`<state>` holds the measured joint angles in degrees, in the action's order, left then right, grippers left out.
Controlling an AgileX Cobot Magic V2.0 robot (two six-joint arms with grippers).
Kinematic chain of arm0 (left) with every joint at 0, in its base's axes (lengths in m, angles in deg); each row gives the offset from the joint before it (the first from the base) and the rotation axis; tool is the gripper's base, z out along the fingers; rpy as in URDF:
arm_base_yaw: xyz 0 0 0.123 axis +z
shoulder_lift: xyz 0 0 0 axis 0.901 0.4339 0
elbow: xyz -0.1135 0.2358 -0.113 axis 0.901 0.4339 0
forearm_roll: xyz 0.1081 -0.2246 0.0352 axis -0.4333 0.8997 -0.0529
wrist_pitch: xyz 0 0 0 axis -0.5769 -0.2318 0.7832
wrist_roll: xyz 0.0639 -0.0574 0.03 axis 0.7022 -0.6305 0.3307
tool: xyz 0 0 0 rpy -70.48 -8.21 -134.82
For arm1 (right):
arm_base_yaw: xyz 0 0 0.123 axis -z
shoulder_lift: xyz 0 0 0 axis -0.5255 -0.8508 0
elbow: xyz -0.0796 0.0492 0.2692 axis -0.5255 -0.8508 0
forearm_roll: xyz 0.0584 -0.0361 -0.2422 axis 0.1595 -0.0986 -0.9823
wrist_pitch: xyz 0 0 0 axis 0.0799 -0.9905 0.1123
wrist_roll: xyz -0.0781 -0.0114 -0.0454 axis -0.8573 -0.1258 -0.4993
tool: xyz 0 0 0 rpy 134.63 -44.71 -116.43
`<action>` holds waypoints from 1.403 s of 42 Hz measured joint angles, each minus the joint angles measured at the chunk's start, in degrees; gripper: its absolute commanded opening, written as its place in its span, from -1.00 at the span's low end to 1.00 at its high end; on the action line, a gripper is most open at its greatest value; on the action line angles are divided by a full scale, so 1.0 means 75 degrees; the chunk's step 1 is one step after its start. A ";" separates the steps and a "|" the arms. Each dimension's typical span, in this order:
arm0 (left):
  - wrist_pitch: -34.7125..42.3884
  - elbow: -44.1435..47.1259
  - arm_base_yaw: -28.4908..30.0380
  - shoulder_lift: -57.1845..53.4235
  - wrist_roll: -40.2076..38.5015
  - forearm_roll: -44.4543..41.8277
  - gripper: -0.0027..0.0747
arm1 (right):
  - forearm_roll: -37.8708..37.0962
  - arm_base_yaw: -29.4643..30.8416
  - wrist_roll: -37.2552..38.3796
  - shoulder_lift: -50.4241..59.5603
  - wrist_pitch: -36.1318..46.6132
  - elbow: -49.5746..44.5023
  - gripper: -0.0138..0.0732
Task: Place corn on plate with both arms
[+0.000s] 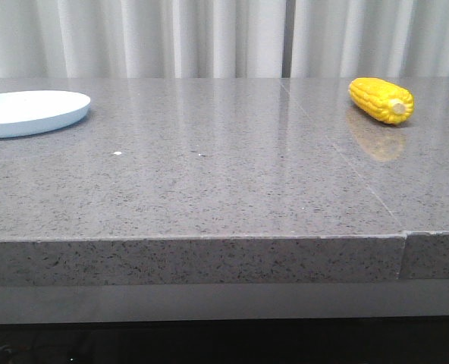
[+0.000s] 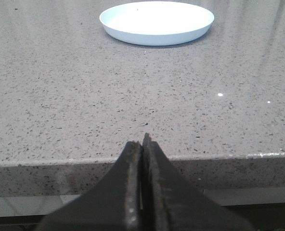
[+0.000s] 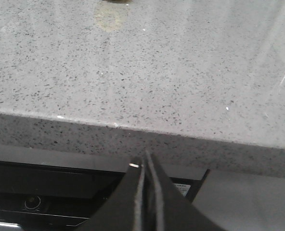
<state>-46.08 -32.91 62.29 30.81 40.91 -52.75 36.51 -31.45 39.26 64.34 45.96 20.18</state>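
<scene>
pale blue plate [image 1: 29, 114] lies bare, far left on my table [image 1: 209, 189]. corn [image 1: 381, 100] lies far right, axis diagonal, cut end nearer. my left claw [image 2: 143, 144] and right claw [image 3: 145, 163] are closed on nothing.

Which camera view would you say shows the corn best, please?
The front view: the whole corn lies on the table's far right side. The right wrist view catches only its lower edge and reflection; the left wrist view shows none of it.
</scene>
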 measured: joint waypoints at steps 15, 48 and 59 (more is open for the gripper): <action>0.0000 0.0000 0.0000 0.0000 0.0000 0.0000 -0.98 | -0.0015 0.0000 0.0000 0.0000 0.0000 0.0000 -0.83; 0.0156 0.0000 0.0000 0.0000 0.0000 -0.0073 -0.98 | -0.0044 0.0000 0.0000 0.0000 0.0127 0.0000 -0.83; 0.0726 0.0000 0.0000 0.0000 0.0000 -0.0073 -0.98 | -0.0060 0.0000 0.0000 0.0000 0.0548 -0.0063 -0.83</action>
<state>-40.64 -32.91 62.29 30.81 40.91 -53.30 36.06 -31.45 39.26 64.34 50.07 19.71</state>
